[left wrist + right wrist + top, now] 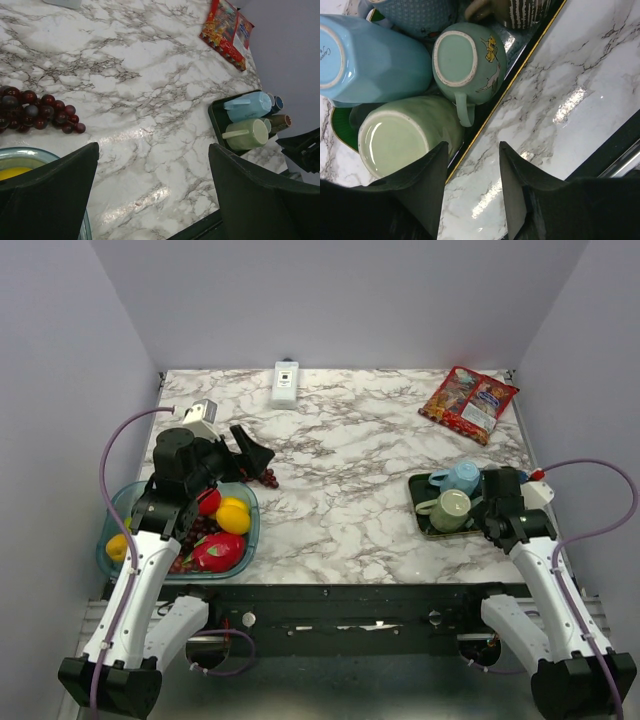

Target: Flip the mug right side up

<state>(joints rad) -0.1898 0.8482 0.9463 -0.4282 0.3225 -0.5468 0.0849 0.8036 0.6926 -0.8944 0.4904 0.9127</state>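
Right gripper (473,145) is hovering at the lower middle of the right wrist view, over the tray (509,82) rim. Its jaws are standing partly apart, with only rim and counter (580,75) showing between them, pinching nothing. One jaw is overlapping the green mug (395,140); can't tell if it is touching.

Green mug is sitting base-up in the tray, lower left of that view. Mint mug (465,60) with a bird print is sitting base-up just above it, its handle pointing down toward the gap between the jaws. Blue mug (375,55) is filling the upper left, base showing at the left edge, close against both. Two more mugs are being cut off by the top edge. In the top view the tray is sitting right of centre, near the front edge.

Left gripper (154,150) is hanging over the left side of the counter, jaws spread wide, nothing between them. Grapes (35,110) are lying on the counter at the left of the left wrist view, beside the fruit bowl (252,530). Snack packet (468,403) is lying at the upper right of the top view, and a white device (286,382) at top centre.
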